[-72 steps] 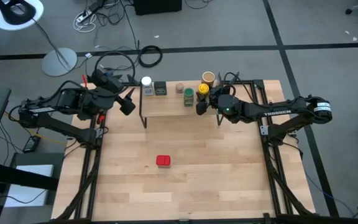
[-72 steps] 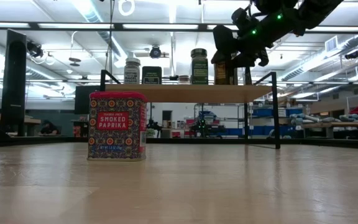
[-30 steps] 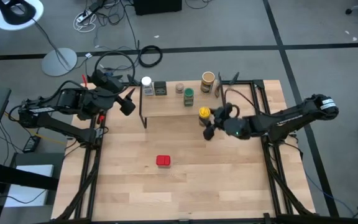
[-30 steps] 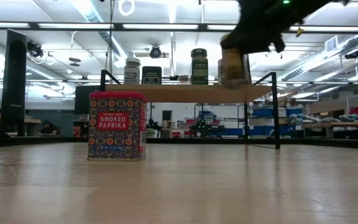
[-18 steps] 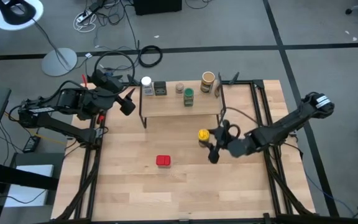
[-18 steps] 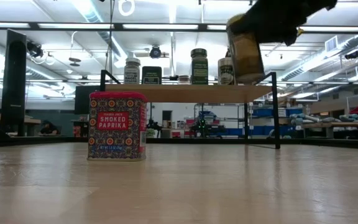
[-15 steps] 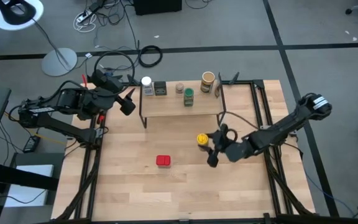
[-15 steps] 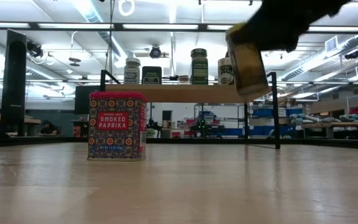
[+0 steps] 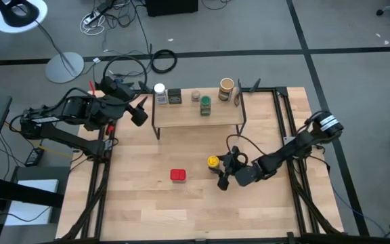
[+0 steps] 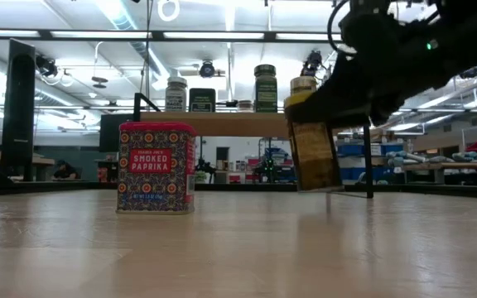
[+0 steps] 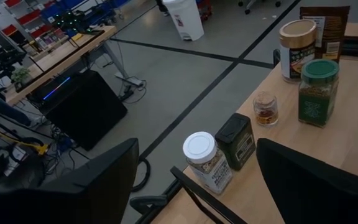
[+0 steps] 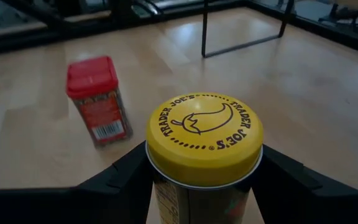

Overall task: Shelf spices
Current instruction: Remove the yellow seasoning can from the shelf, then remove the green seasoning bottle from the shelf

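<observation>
My right gripper is shut on the yellow-lidded jar, low over the table just right of the red tin, which stands on its base. The shelf at the table's far side carries a white-lidded jar, a dark tin, a small jar, a green jar and a brown canister. My left gripper hangs open off the shelf's left end, touching nothing. My right gripper pinches the yellow-lidded jar's body just under the lid, one finger on each of two opposite sides. The fingers come nearly level, slanting down from the table's right side. The jar is a little tilted, its base just above the table.
The shelf's thin black legs stand on the table behind the jar. Bare tabletop lies in front of the red tin and the jar. Black frame rails run along both table sides.
My right gripper has carried the yellow-lidded jar from shelf height at the shelf's right end down and toward the table's near edge and left, toward the red tin. The jar has come down from above the shelf board almost to the tabletop.
</observation>
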`<action>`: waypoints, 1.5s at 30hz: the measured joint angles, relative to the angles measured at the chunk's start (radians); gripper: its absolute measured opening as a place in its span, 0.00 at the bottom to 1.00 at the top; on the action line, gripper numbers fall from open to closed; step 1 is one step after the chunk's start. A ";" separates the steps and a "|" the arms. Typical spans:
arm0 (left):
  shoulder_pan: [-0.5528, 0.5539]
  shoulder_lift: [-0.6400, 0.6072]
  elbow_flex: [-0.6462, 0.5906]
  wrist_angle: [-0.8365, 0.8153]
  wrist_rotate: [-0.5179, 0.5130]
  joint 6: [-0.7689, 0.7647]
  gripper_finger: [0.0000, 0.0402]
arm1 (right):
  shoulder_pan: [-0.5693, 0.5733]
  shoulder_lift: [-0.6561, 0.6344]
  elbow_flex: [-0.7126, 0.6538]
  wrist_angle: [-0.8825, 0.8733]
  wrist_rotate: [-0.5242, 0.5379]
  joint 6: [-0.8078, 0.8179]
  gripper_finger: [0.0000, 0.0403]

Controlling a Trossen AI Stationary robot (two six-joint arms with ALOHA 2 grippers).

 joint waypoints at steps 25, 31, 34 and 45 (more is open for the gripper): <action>0.000 0.000 0.000 0.000 0.007 -0.007 0.82 | -0.001 -0.015 0.001 0.048 0.004 -0.057 0.71; 0.000 0.015 0.000 0.001 0.056 -0.002 0.82 | -0.001 -0.015 0.001 0.159 0.003 -0.162 0.71; 0.000 0.034 0.000 0.000 0.069 0.001 0.82 | -0.006 -0.017 0.001 0.220 0.005 -0.242 0.71; 0.000 0.087 0.000 0.001 0.007 0.027 0.82 | -0.093 -0.232 0.042 0.240 0.142 -0.493 0.71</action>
